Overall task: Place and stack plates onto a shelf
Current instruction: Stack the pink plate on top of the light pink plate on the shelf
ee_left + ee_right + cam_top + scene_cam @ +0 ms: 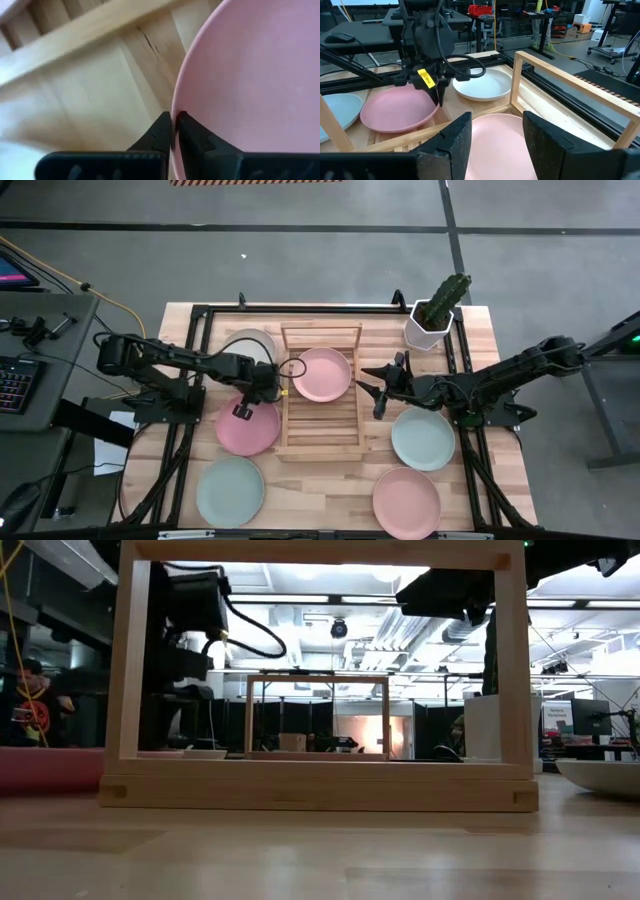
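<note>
My left gripper (243, 409) is shut on a pink plate (248, 426) that sits left of the wooden shelf (320, 430). My right gripper (492, 135) is open at the shelf's right side, its fingers apart above the edge of a second pink plate (322, 374) lying on the shelf's far slats. A cream plate (250, 345) lies flat on the table behind the left gripper. Flat on the table near the front are two mint plates (230, 490) (423, 438) and a third pink plate (406, 502). My left gripper pinches the pink plate's rim (174, 107) between its two fingers, one inside the rim and one outside. It comes from above, pointing down, at the plate's far edge (434, 98). The plate is not yet lifted off the table.
A white pot with a green cactus (435, 315) stands at the table's far right corner. The shelf's raised frame (560, 75) rises beside my right gripper. The near half of the shelf's slats (320, 420) is bare. Black arm bases flank the table.
</note>
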`<state>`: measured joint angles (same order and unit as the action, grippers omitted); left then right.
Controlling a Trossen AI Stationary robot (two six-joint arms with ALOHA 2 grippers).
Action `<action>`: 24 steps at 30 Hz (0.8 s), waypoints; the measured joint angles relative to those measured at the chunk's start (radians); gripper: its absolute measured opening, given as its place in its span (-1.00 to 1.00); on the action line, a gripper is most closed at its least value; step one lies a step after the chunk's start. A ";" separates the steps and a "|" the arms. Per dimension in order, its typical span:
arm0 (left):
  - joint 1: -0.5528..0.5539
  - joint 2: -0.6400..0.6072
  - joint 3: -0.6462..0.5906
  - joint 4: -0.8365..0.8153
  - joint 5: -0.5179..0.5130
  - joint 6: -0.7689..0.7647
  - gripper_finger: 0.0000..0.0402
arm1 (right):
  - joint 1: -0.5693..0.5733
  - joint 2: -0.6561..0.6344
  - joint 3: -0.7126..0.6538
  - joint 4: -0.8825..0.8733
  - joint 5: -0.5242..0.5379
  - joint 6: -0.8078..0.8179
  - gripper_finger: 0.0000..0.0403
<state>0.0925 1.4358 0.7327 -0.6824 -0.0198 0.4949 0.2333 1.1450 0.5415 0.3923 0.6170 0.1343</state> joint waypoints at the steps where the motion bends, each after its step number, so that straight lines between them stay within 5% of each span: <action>1: 0.000 -0.002 0.022 -0.033 -0.001 -0.006 -0.94 | 0.000 0.000 0.000 0.000 0.000 0.000 -0.20; 9: 0.023 -0.098 0.210 -0.240 -0.040 -0.012 -0.99 | 0.000 0.000 0.000 -0.016 0.000 0.024 -0.20; 16: 0.101 -0.242 0.314 -0.180 -0.109 -0.045 -1.00 | 0.000 0.000 0.000 -0.017 0.000 0.024 -0.20; 24: 0.221 -0.256 0.308 0.091 -0.121 -0.510 -1.00 | 0.000 0.000 0.000 -0.016 0.000 0.025 -0.20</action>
<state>0.3136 1.1799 1.0410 -0.5917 -0.1413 -0.0150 0.2333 1.1450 0.5415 0.3767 0.6174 0.1596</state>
